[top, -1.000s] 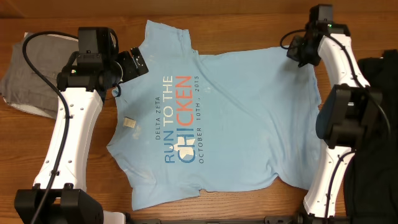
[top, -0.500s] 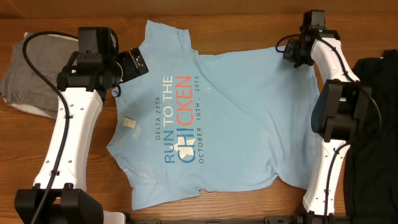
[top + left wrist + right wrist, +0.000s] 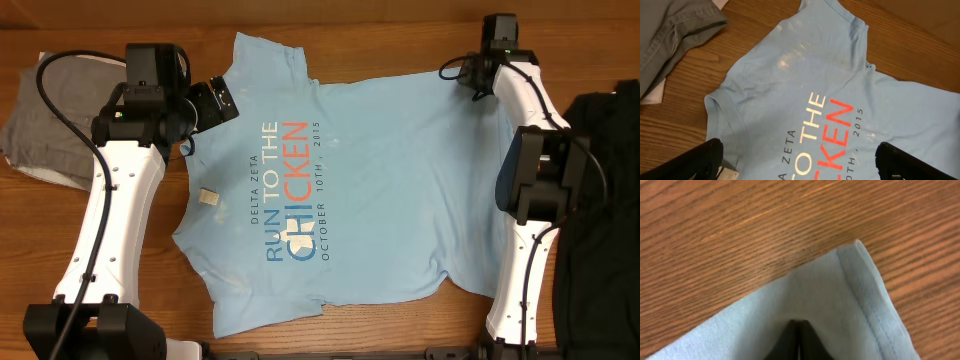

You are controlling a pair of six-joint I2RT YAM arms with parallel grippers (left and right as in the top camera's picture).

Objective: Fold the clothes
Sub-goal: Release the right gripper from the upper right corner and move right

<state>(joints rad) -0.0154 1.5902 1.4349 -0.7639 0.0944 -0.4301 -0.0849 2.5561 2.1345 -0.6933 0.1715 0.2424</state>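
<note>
Light blue T-shirt [image 3: 400, 180] on wooden table [image 3: 390, 35]

There is one light blue short-sleeved T-shirt [image 3: 400, 180] with blue and orange lettering, one crumpled grey cloth garment [image 3: 45, 115] and one black cloth garment [image 3: 605, 200], three pieces of clothing in all. One small white rectangular tag [image 3: 207, 197] lies on the blue shirt, and there is one brown wooden table [image 3: 380, 30]. Two white-and-black robot arms are in view, one left arm [image 3: 110, 200] and one right arm [image 3: 530, 270].
</note>
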